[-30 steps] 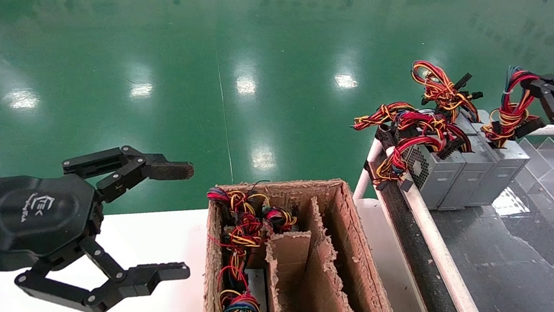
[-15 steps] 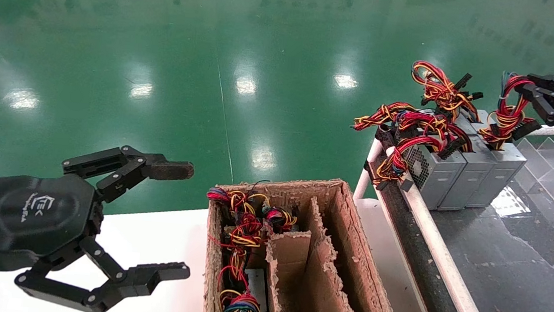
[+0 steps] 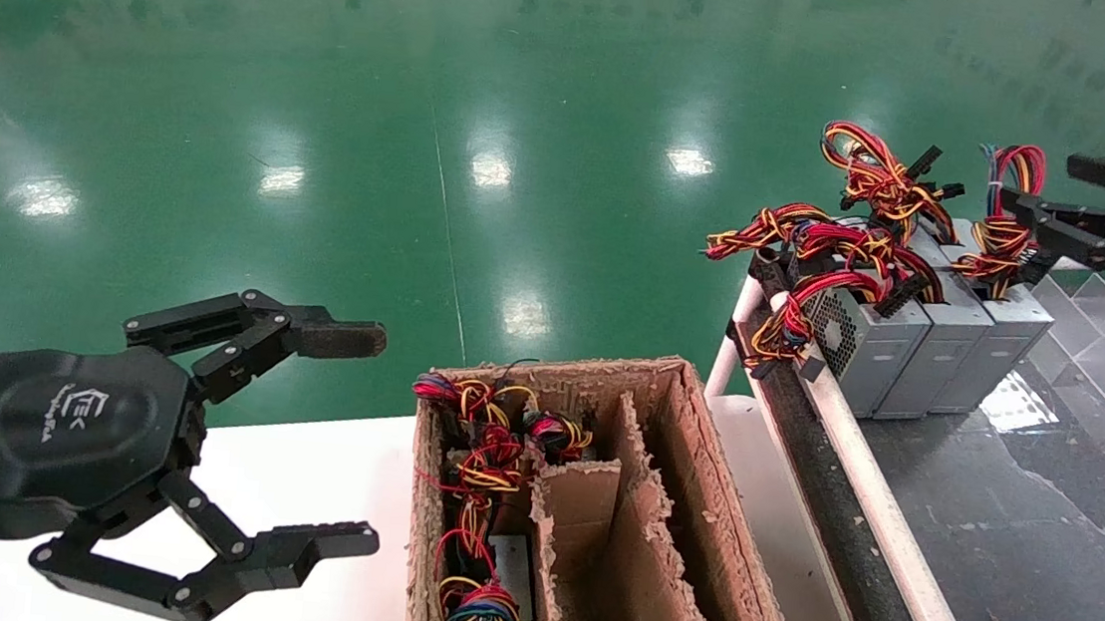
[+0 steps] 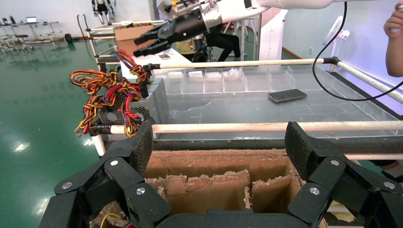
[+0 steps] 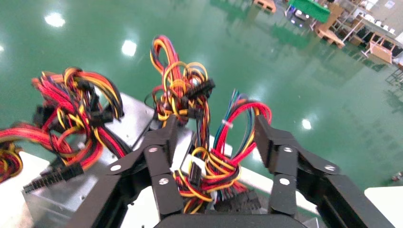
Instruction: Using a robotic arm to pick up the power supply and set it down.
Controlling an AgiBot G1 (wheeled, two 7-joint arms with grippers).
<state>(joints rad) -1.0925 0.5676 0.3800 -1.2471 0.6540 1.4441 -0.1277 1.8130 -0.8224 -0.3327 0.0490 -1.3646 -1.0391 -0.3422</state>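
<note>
Right tool (image 3: 1047,199): now open, holding nothing; was shut on wires (image 3: 1004,235).
Supply (image 3: 1005,335): released, set down.
Left tool (image 3: 341,437): open, parked.

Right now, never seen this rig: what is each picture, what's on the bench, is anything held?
It is a two-armed robot. The wide picture comes from its head camera, looking down; the other two come from cameras on its wrists.

The left gripper hangs open beside a torn cardboard box with dividers. That box holds more wire bundles and grey units.

To the robot's right, three grey power supplies stand in a row on a dark bench edged with a white rail. Their red, yellow and black wire bundles stick up.

The right gripper is at the rightmost power supply. Its fingers are spread on either side of that unit's wire bundle, not clamped on it. Nothing is held.
</note>
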